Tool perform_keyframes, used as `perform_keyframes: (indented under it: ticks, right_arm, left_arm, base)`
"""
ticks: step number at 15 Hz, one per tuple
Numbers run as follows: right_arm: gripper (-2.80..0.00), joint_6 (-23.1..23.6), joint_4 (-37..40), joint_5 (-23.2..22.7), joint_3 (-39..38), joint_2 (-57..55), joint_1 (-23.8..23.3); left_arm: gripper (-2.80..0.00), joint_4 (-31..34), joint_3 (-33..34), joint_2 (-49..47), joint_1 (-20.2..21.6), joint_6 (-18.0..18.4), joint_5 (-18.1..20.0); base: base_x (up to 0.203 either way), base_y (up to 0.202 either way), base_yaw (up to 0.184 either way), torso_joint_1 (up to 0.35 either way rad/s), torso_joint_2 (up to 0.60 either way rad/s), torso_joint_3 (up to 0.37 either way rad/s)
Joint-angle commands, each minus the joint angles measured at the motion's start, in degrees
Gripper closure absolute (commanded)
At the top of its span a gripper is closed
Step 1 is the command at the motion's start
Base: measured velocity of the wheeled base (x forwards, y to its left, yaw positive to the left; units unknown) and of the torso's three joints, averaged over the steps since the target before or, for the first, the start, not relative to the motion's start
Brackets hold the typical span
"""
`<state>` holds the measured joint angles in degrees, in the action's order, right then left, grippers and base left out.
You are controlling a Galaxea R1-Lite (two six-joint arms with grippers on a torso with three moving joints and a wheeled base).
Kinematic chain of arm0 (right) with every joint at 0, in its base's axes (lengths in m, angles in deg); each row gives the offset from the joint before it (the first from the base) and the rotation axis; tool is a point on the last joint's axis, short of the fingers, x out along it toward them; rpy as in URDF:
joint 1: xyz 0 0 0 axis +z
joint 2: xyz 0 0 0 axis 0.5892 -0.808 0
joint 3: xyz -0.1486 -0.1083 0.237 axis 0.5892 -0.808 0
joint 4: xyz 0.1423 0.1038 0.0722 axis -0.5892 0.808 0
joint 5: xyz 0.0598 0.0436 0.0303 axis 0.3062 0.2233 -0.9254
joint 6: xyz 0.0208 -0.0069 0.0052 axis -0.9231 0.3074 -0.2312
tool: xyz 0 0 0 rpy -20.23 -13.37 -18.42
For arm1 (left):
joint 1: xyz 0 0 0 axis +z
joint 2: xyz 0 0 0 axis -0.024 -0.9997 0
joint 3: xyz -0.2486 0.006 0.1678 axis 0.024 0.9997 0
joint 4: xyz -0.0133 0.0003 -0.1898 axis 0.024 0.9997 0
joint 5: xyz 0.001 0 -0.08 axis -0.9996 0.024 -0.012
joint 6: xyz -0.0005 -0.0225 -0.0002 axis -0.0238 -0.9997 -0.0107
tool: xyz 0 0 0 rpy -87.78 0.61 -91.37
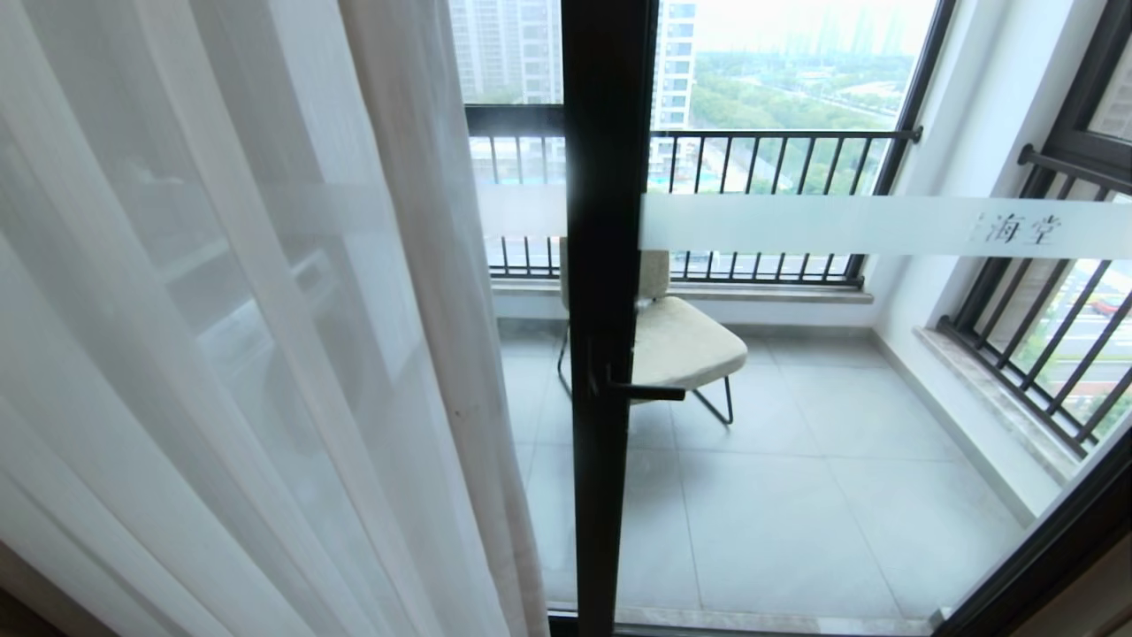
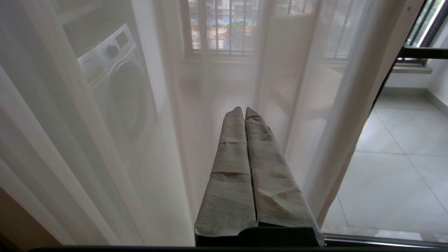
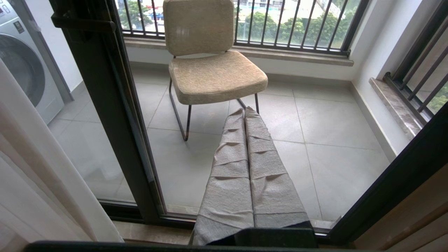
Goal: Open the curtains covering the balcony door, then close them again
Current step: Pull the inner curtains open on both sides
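White sheer curtains (image 2: 105, 140) just ahead of left gripper (image 2: 244, 110), jaws pressed together.

Sheer curtains (image 1: 221, 354) hang at my left, in front of the glass, reaching as far as the balcony door (image 1: 606, 354) frame at centre. To the right the glass stands uncovered. Behind it a chair (image 1: 676, 341) sits on the balcony floor (image 1: 796, 495), with the railing (image 1: 769, 177) behind it. A washing machine (image 3: 21, 66) stands behind the curtains, left of the chair.
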<state>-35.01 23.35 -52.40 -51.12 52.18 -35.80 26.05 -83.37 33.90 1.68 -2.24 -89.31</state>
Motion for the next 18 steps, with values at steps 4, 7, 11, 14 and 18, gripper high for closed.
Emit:
perform_keyframes:
  ticks: [4,7,11,14,18]
  right_arm:
    - [0.0,0.1,-0.1,0.1,0.0,0.0,0.0]
    - [0.0,0.1,0.0,0.1,0.0,0.0,0.0]
    - [0.0,0.1,0.0,0.1,0.0,0.0,0.0]
    - [0.0,0.1,0.0,0.1,0.0,0.0,0.0]
    - [0.0,0.1,0.0,0.1,0.0,0.0,0.0]
  left_arm:
    - [0.0,0.0,0.0,0.0,0.0,0.0,0.0]
    - [0.0,0.1,0.0,0.0,0.0,0.0,0.0]
    - [0.0,0.0,0.0,0.0,0.0,0.0,0.0]
    - [0.0,0.0,0.0,0.0,0.0,0.0,0.0]
    - [0.0,0.0,0.0,0.0,0.0,0.2,0.0]
  base:
    - [0.0,0.161,0.002,-0.002,0.0,0.003]
    - [0.0,0.0,0.0,0.0,0.0,0.0]
    - [0.0,0.0,0.0,0.0,0.0,0.0]
    - [0.0,0.0,0.0,0.0,0.0,0.0]
    - [0.0,0.0,0.0,0.0,0.0,0.0]
